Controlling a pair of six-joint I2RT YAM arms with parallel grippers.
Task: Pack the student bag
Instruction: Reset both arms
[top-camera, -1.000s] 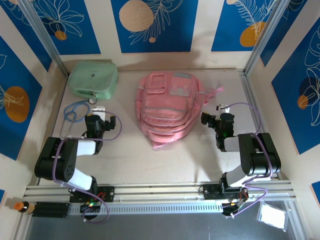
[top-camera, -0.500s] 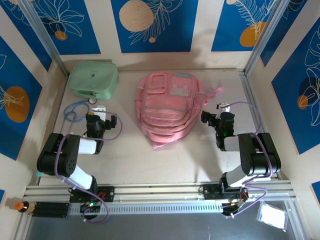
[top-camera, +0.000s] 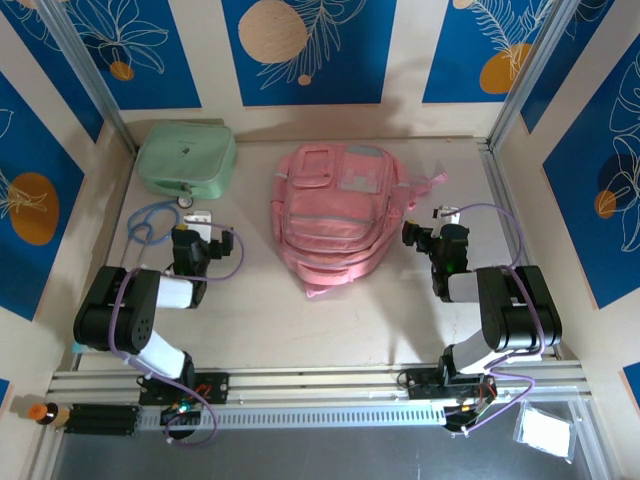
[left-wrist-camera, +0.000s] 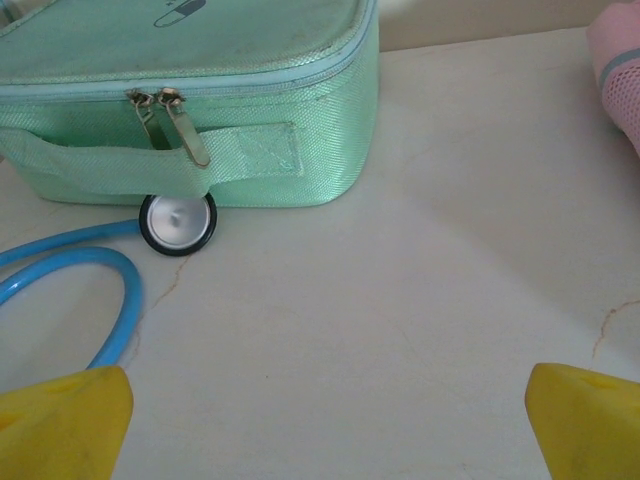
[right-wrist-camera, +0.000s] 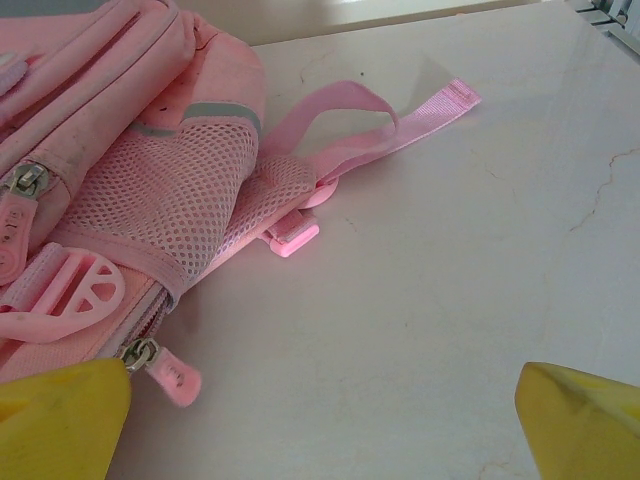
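The student bag (top-camera: 335, 215) lies flat mid-table between the 2 arms, unmoved since 1 second ago. The left gripper (top-camera: 203, 236) and right gripper (top-camera: 432, 232) both stand wide open, holding nothing. Only the left arm's elbow (top-camera: 120, 315) has shifted slightly.

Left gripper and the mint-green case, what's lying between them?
A blue-tubed stethoscope, its round head right beside the mint-green case; the left wrist view shows it best.

Item count on the table:
- student bag (top-camera: 335, 215), pink: one
- zipped case (top-camera: 186, 158), mint-green: one
- stethoscope (top-camera: 148, 222), blue tubing: one
- grippers: two, namely left gripper (left-wrist-camera: 320, 425) and right gripper (right-wrist-camera: 320, 420)
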